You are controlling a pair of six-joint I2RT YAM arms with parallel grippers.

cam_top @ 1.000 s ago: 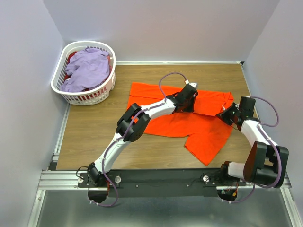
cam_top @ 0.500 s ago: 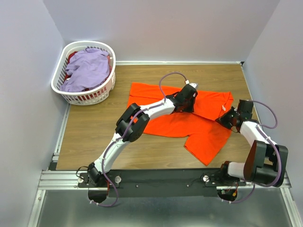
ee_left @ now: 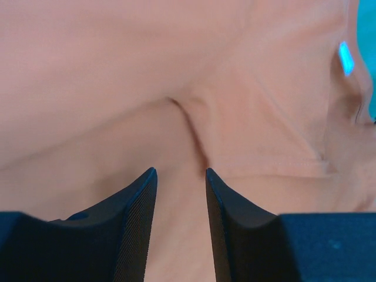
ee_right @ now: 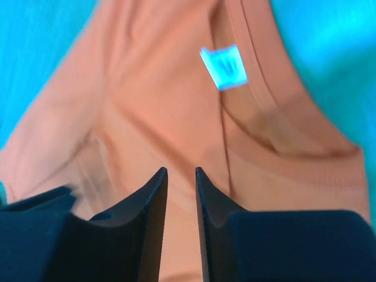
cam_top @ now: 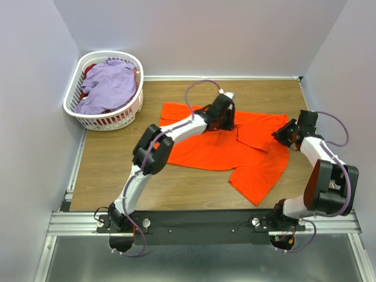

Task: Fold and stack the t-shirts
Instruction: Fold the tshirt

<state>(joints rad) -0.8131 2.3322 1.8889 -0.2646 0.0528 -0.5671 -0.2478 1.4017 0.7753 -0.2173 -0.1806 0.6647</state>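
The orange t-shirt [cam_top: 217,150] lies spread on the wooden table, with its upper right part folded over and one sleeve pointing toward the near edge. My left gripper [cam_top: 225,119] hangs over the shirt's upper middle; in the left wrist view it [ee_left: 181,171] is open, with only orange cloth [ee_left: 117,70] beyond the gap. My right gripper [cam_top: 282,135] is at the shirt's right edge. In the right wrist view it [ee_right: 181,170] is open just above the cloth [ee_right: 153,88], near the collar and the white neck label [ee_right: 224,66]. A lavender t-shirt [cam_top: 108,85] lies in the basket.
The white slotted laundry basket [cam_top: 73,88] stands at the far left corner, with something red [cam_top: 91,70] under the lavender cloth. Grey walls close in the table on the left, back and right. Bare wood [cam_top: 111,158] shows left of the orange shirt.
Both grippers have opened and let go of the orange shirt. The left gripper has moved back and to the left, the right gripper slightly away toward the right wall.
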